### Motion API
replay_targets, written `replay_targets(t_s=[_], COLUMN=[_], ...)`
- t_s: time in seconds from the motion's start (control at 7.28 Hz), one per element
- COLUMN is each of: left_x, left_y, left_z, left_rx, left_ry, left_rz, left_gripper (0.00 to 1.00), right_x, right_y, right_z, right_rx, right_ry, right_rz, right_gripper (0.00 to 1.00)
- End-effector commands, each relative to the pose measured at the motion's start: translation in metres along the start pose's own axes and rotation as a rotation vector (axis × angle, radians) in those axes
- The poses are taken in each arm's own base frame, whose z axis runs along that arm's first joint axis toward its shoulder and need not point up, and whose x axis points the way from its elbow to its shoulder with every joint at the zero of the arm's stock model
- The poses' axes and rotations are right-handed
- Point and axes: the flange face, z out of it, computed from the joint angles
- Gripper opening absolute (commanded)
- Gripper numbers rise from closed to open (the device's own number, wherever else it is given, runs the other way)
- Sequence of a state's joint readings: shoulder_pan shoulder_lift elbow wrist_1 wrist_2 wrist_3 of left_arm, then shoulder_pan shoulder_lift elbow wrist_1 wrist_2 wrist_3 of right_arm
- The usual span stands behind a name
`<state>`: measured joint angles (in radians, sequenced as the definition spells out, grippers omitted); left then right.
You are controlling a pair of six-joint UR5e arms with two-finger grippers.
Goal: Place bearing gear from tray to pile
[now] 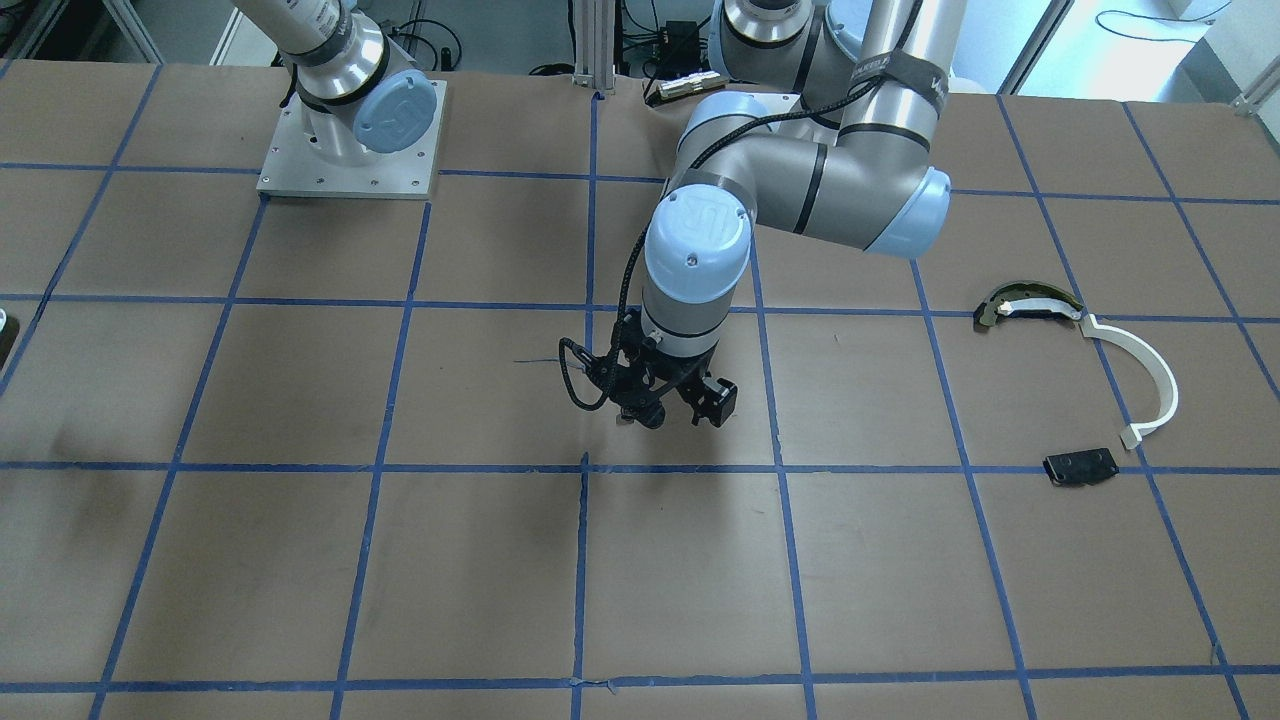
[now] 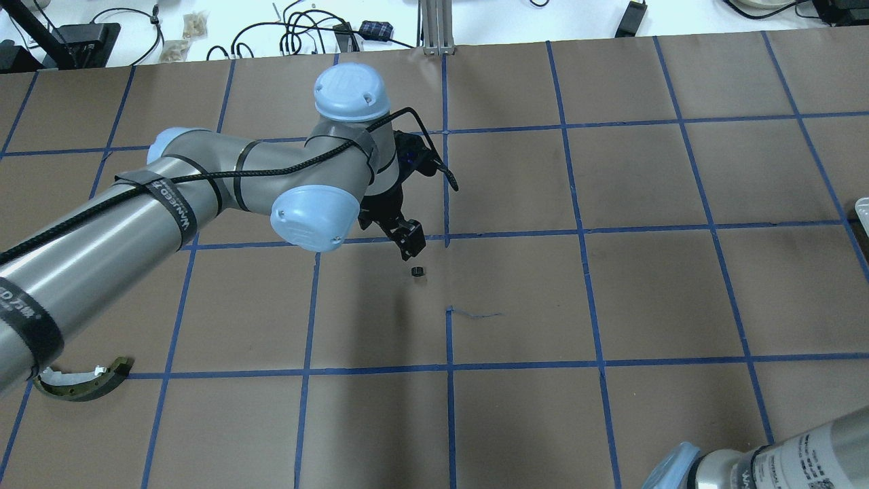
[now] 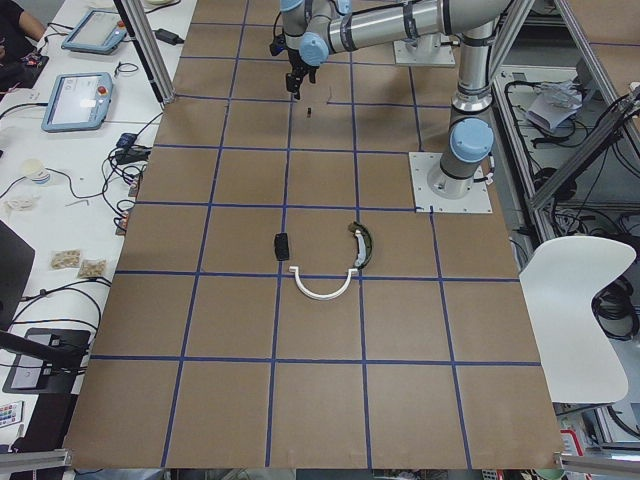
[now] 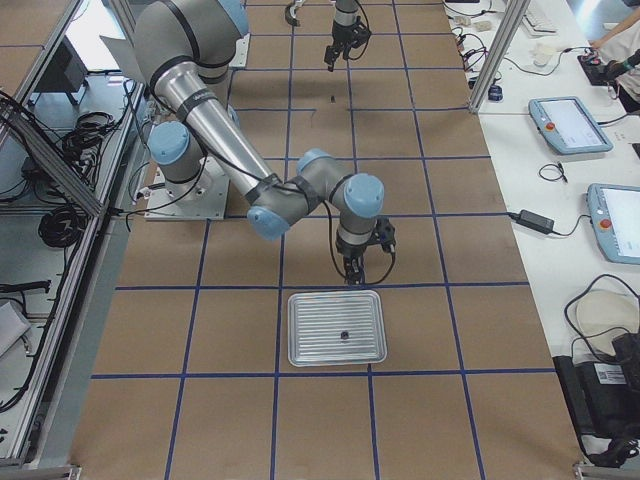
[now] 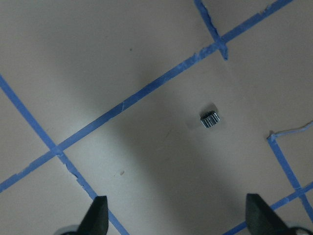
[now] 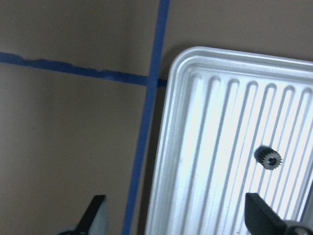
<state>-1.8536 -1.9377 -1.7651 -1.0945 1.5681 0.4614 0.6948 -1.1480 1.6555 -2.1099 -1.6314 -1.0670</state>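
A small dark toothed gear (image 6: pixel 268 158) lies on the ribbed metal tray (image 6: pixel 205 147), also in the exterior right view (image 4: pixel 343 334). My right gripper (image 6: pixel 176 215) is open and empty above the tray's edge (image 4: pixel 352 275). A second small dark ribbed gear part (image 5: pixel 210 119) lies on the brown table (image 2: pixel 417 272). My left gripper (image 5: pixel 177 215) is open and empty just above and beside it (image 2: pixel 407 243). The pile lies far off: a white arc (image 1: pixel 1150 370), a dark curved piece (image 1: pixel 1030 303) and a black plate (image 1: pixel 1080 466).
Blue tape lines (image 1: pixel 583 560) divide the brown table into squares. The right arm's base plate (image 1: pixel 350 150) stands at the robot's side. The pile also shows in the exterior left view (image 3: pixel 322 290). Tablets and cables lie on the benches beyond the table edge.
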Motion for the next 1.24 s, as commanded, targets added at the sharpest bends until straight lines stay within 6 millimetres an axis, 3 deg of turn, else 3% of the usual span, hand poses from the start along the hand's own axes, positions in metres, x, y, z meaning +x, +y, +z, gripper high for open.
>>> replay_targets(t_s=[0.0,0.14,0.41,0.69,0.82,1.1], left_x=[0.002,0.004,0.010,0.031,0.032,0.032], left_y=[-0.008,-0.009,-0.013,-0.018,-0.018,-0.018], left_z=[0.046,0.054,0.066,0.069,0.073,0.074], left_rx=[0.000,-0.006,0.000,-0.010,-0.014,-0.020], left_ry=[-0.001,0.013,0.067,0.063,0.067,0.060], left_rz=[0.107,0.128,0.129,0.159,0.162,0.162], left_gripper=[1.00,1.00,0.94,0.94,0.91,0.67], right_x=[0.066,0.080,0.082,0.082,0.082,0.083], right_y=[-0.003,-0.001,0.000,-0.001,0.000,0.000], right_z=[0.035,0.048,0.064,0.085,0.089,0.089], right_rx=[0.050,0.036,0.027,0.010,0.002,-0.010], right_ry=[0.037,0.033,0.011,-0.015,-0.018,-0.011], right_rz=[-0.073,-0.055,-0.034,-0.023,-0.025,-0.021], right_gripper=[1.00,1.00,0.99,0.93,0.83,0.65])
